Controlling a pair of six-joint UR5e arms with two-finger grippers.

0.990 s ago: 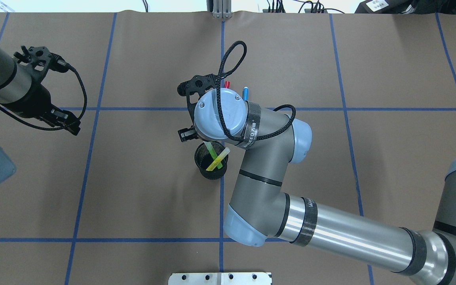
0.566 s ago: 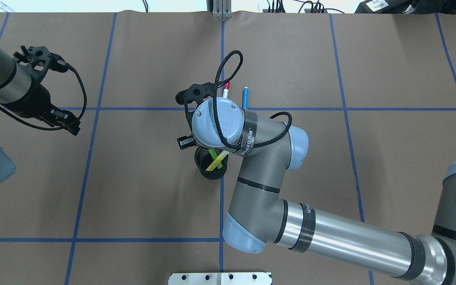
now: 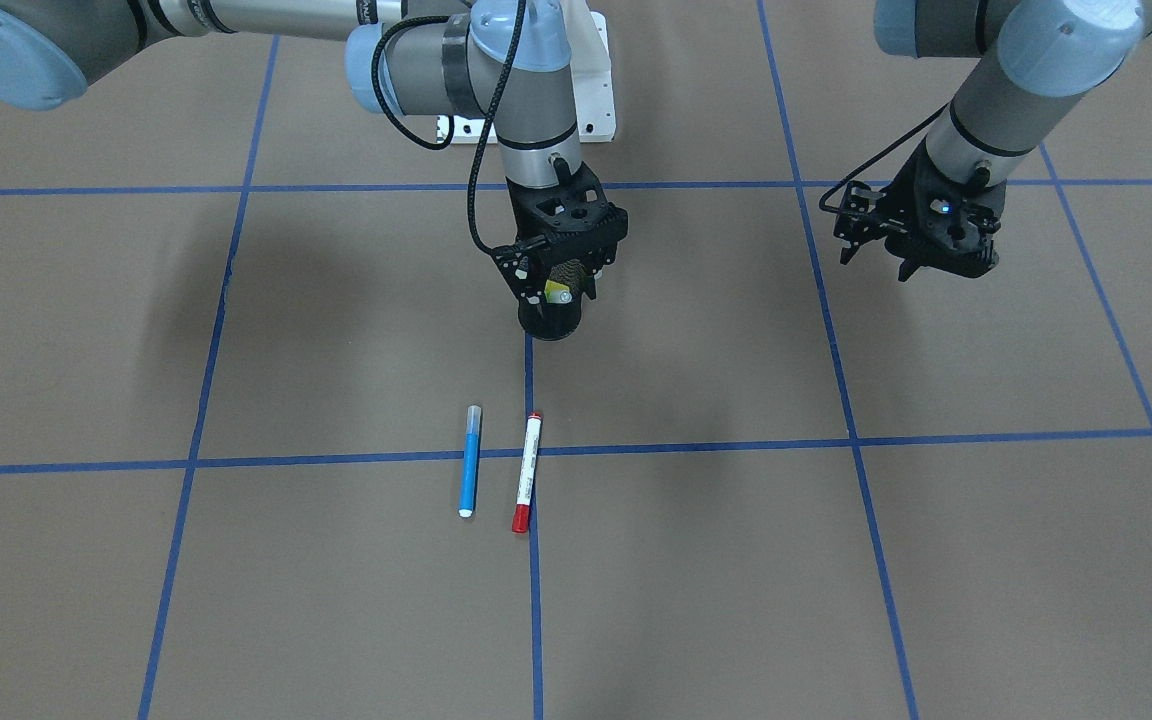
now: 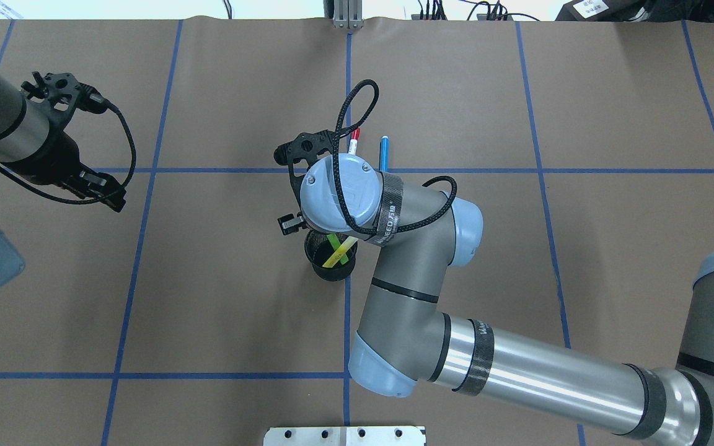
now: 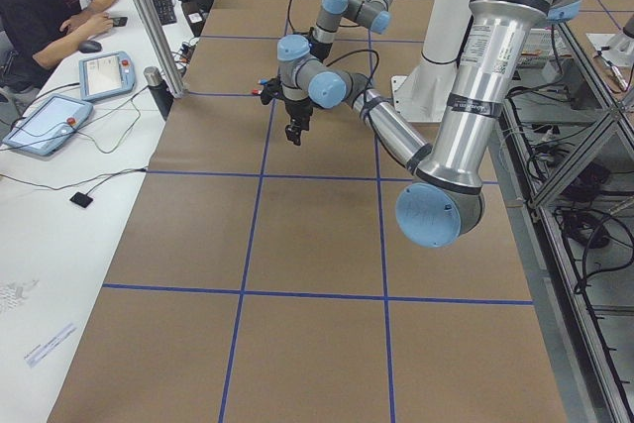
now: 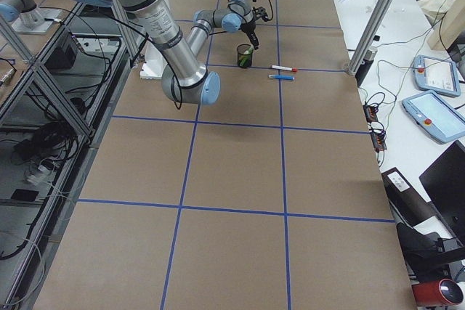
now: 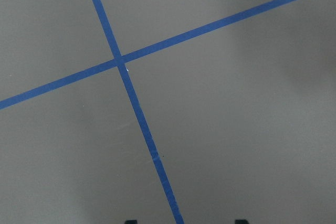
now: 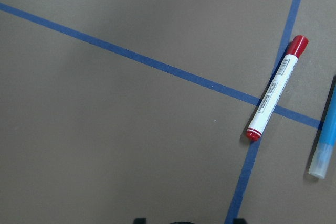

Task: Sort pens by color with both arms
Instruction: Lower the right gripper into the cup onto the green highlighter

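Observation:
The blue pen (image 3: 470,460) and the white pen with a red cap (image 3: 527,472) lie side by side on the brown table, across a blue tape line. Both show in the right wrist view, the white one (image 8: 272,95) and the blue one (image 8: 325,153). The green pen (image 4: 332,240) and the yellow pen (image 4: 339,254) stand crossed in the black mesh cup (image 4: 326,269). My right gripper (image 3: 558,288) hangs just above the cup, open and empty. My left gripper (image 3: 921,258) is open and empty, far off to the side over bare table.
The table (image 4: 555,93) is covered in brown paper with a blue tape grid. A white base plate (image 3: 596,110) sits behind the cup. My right arm's forearm (image 4: 518,371) stretches across the near right part of the table.
My right wrist has shifted slightly back over the cup, so more of the red-capped and blue pens shows beyond it. The left arm has not moved.

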